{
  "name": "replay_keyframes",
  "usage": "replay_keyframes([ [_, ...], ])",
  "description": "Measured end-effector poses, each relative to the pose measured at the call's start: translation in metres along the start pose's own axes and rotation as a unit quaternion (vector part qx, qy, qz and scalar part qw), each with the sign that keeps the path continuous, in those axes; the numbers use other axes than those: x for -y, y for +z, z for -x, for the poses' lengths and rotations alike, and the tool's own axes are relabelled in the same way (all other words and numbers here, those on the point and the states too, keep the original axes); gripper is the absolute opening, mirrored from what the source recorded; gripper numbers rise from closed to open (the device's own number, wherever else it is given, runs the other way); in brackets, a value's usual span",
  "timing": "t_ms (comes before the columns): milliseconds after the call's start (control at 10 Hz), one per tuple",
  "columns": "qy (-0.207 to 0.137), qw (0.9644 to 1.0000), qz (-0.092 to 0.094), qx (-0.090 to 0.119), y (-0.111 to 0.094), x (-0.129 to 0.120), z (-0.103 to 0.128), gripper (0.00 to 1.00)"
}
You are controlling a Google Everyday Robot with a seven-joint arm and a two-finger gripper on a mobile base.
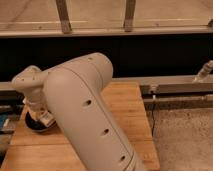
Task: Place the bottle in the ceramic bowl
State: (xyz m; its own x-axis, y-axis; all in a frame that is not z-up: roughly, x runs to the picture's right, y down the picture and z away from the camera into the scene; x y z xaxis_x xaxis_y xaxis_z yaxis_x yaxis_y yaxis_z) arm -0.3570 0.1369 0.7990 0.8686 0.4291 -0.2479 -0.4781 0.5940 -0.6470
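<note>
Tool (44, 119) low over ceramic bowl (34, 125), far left of wooden table (125, 107).

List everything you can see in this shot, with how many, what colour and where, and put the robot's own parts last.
wooden table: one, light brown, centre and lower part of the view.
ceramic bowl: one, dark, near the table's left edge, mostly hidden by the arm.
metal rail: one, grey, running behind the table.
speckled floor: one, grey, right of the table.
arm: one, off-white, filling the foreground.
hand: one, over the bowl, largely hidden.
</note>
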Motion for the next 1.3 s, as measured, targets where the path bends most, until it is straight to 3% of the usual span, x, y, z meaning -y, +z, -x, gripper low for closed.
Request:
replay_keyframes([
  [200,0.001,1.0,0.006,0.007,-0.006,0.003,0.0,0.76],
  [300,-0.002,0.9998,0.013,0.017,-0.013,-0.002,0.001,0.8],
  [500,0.002,0.9991,0.019,0.037,-0.03,0.002,-0.003,0.8],
  [1300,-0.001,0.999,0.021,0.038,-0.03,-0.003,-0.002,0.8],
])
